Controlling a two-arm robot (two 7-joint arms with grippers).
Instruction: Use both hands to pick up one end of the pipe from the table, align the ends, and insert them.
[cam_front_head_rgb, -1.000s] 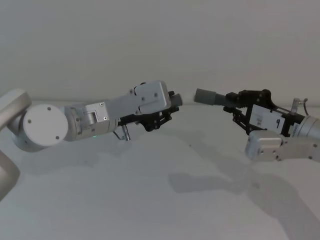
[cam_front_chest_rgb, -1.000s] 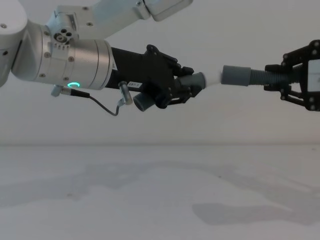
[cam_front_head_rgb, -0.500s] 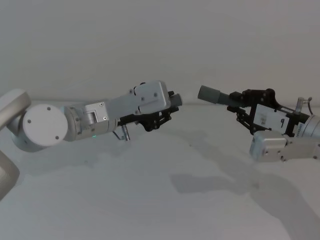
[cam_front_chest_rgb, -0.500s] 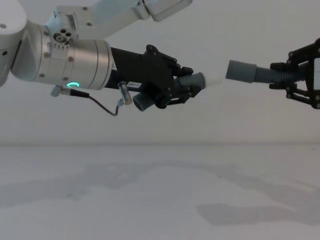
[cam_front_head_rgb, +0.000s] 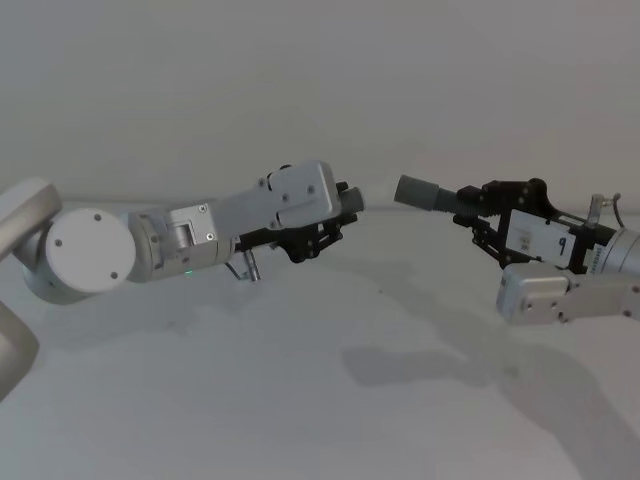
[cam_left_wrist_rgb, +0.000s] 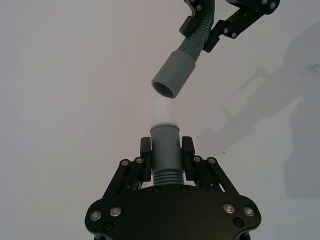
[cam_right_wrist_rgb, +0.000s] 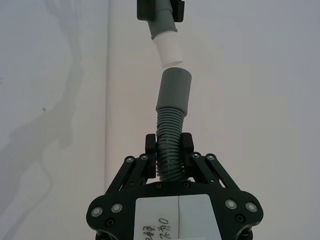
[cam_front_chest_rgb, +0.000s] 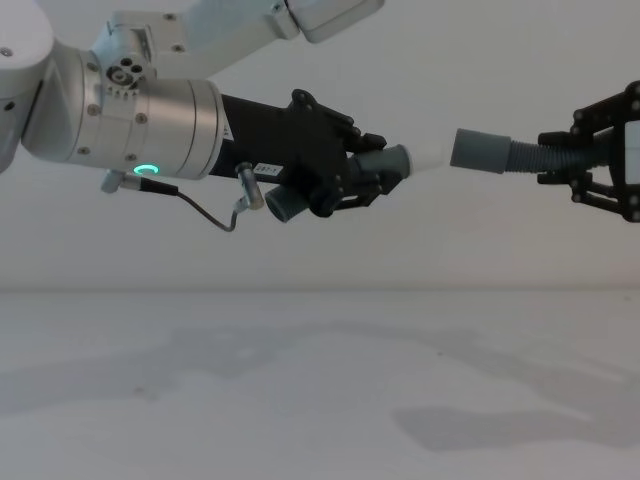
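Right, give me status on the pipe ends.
Left gripper shut on elbow, right gripper shut on corrugated hose. Both held above the table. Pale tip faces cuff, not inserted. Nothing between them.

A pale grey wall (cam_front_head_rgb: 300, 70) rises plain behind the work — soft shadows (cam_front_chest_rgb: 480, 425) below.

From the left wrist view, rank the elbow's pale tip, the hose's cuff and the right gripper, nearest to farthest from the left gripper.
1. Elbow's pale tip: sticking out just beyond the left gripper, which holds the elbow.
2. Hose's cuff: past the tip, slightly off line.
3. Right gripper: farthest, clamped on the ribbed hose behind the cuff.
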